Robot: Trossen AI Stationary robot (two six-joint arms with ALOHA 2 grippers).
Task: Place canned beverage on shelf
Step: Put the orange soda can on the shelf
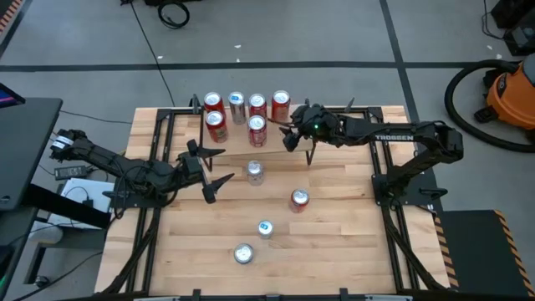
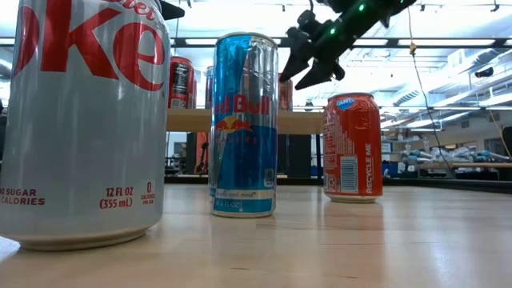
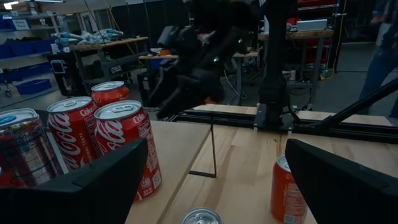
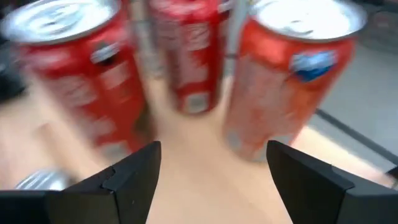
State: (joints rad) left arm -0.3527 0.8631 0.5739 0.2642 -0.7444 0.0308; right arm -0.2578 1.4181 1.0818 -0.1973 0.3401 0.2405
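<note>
**Visitor:** Where are your claws at this moment?

**Robot:** My right gripper [image 1: 290,138] hangs above the right end of the shelf [image 1: 334,134], just beside the cans that stand there. Its two fingers [image 4: 134,171] are apart and nothing is between them. My left gripper [image 1: 209,167] waits higher above the table, to the left of the loose silver can [image 1: 254,172]. Its fingers [image 3: 93,180] are wide apart also, and they hold nothing.

**Visitor:** And the shelf, what does it carry?

**Robot:** It stands at the far side of the wooden table [image 1: 334,251]. On its left part I count six cans in a group: four red cans [image 1: 216,125] of cola, one silver-blue can [image 1: 237,107] in the back row, and at the right end of that row an orange-red can [image 1: 280,104]. From my right wrist I see the red cans and the orange-red one very near, in front of my open fingers.

**Visitor:** Which cans are not on the shelf?

**Robot:** Four stand upright on the table. The silver one near my left gripper, a red can [image 1: 299,199] more to the right, a slim blue can [image 1: 265,227], and a Diet Coke can [image 1: 243,253] nearest to the front edge. In the low view the last two are large in front, and the red one is behind them on the right.
</note>
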